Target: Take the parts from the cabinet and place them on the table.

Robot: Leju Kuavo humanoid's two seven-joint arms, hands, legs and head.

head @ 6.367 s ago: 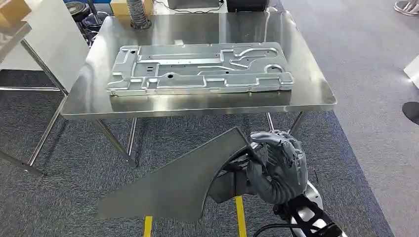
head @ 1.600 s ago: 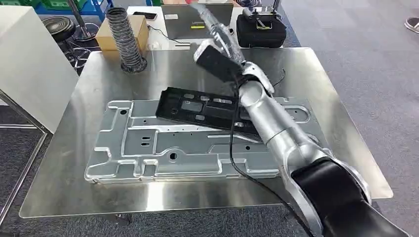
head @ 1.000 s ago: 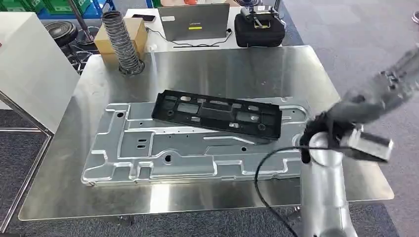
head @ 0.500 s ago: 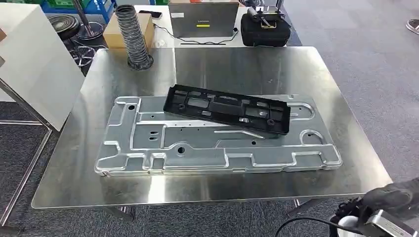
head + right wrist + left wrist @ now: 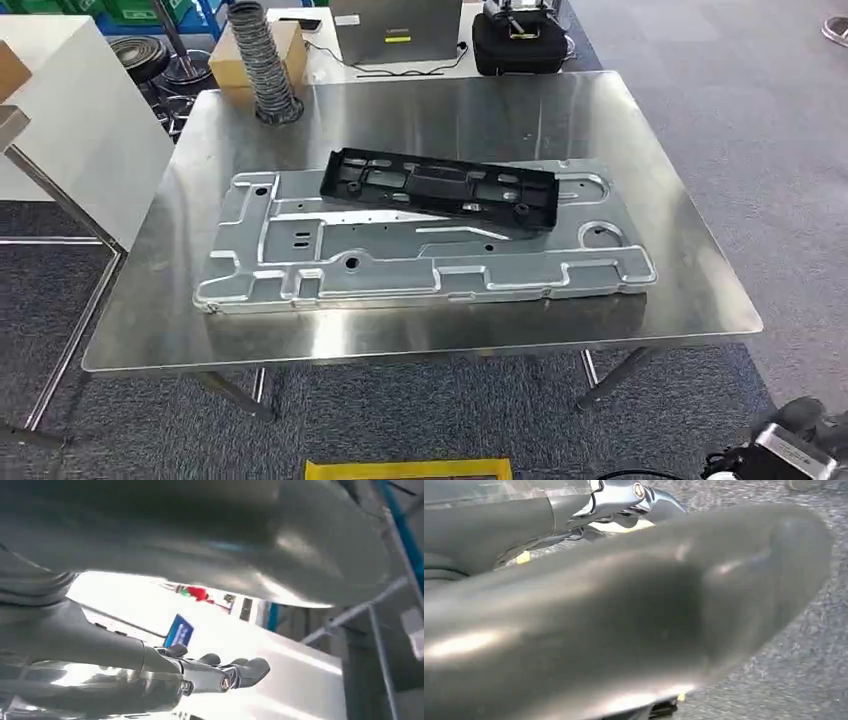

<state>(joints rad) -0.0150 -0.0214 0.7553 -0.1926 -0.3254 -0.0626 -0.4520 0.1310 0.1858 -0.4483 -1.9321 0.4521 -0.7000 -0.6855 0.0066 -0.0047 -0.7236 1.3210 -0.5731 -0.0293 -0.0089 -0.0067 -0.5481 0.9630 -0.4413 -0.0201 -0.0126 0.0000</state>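
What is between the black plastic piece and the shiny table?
The big silver metal panel lies between them. In the head view the black plastic piece rests on top of the panel's far side, and the panel lies flat on the table.

From high on the body we look forward and down over the whole steel surface (image 5: 450, 335) and the carpet around it, from a little way back. At the left wrist we sit very close behind the left hand (image 5: 624, 625), facing carpet beyond its fingers. At the right wrist we look past the fingers (image 5: 250, 670) of the right hand (image 5: 210, 672), toward bright shelving.
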